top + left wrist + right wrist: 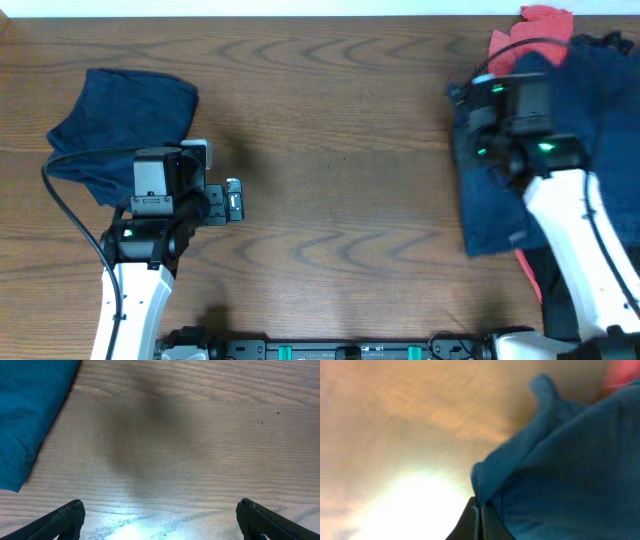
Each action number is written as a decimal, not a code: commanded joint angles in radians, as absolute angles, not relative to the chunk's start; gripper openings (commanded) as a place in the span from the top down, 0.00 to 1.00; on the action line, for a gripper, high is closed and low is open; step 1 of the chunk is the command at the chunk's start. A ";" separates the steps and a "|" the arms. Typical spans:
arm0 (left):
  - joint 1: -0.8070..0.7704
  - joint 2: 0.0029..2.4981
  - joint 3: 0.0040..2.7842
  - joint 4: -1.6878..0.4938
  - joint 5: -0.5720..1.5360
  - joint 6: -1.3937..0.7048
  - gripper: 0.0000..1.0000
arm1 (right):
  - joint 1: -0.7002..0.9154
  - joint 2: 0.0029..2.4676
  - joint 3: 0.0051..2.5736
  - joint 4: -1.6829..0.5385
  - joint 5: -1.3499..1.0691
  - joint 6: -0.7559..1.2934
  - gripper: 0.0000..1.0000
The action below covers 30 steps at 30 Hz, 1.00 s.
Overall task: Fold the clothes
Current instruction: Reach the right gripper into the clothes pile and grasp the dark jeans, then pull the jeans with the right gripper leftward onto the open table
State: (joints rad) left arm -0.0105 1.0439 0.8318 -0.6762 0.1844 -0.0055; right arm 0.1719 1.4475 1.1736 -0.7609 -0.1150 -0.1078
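Clothes pile (490,205) sits at the bench's (340,150) right end, folded navy piece (120,110) far left. Right gripper (479,512) looks clenched on a navy garment (560,470) edge; left gripper (160,520) released, idle. Next, probably: drag it to centre and spread it flat.

The wide middle of the brown wood-grain bench (340,150) shows bare board from near edge to far edge, and a claw could cross there freely. On the left, a folded dark navy-blue cloth garment (125,120) takes up the far corner, partly under the black-and-white left arm (150,250). In the left wrist view that garment (30,415) fills only the upper left, and open wood lies ahead of the left claw (160,525), whose fingers (65,520) are spread wide. The right side is blocked by a rumpled heap of dark navy-blue cloth (490,210) with a red garment (545,18) at its far end. The white right arm (570,220) hangs over it, and the right claw (480,517) is pinched onto that cloth
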 commanded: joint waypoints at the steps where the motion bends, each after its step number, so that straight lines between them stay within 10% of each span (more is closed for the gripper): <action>1: -0.015 1.044 0.849 -0.673 0.194 -0.021 0.02 | 0.287 1.493 1.160 -0.766 -0.207 -0.137 0.99; 13: -0.015 1.044 0.849 -0.657 0.194 -0.021 0.02 | 0.552 1.645 1.160 -0.044 -0.207 0.107 0.98; 17: -0.015 1.044 0.849 -0.645 0.194 -0.021 0.02 | 0.591 1.700 1.160 0.113 -0.191 0.138 0.53; 19: -0.015 1.044 0.849 -0.646 0.194 -0.021 0.02 | 0.587 1.702 1.160 0.096 -0.138 0.138 0.06; 30: -0.017 1.084 0.830 -0.589 0.451 -0.078 0.02 | 0.346 1.480 1.160 -0.311 0.232 0.138 0.01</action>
State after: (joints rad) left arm -0.0116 1.0565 0.8318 -0.6056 0.3256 -0.0307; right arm 0.4129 1.5791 1.1488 -0.2684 0.1070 0.1234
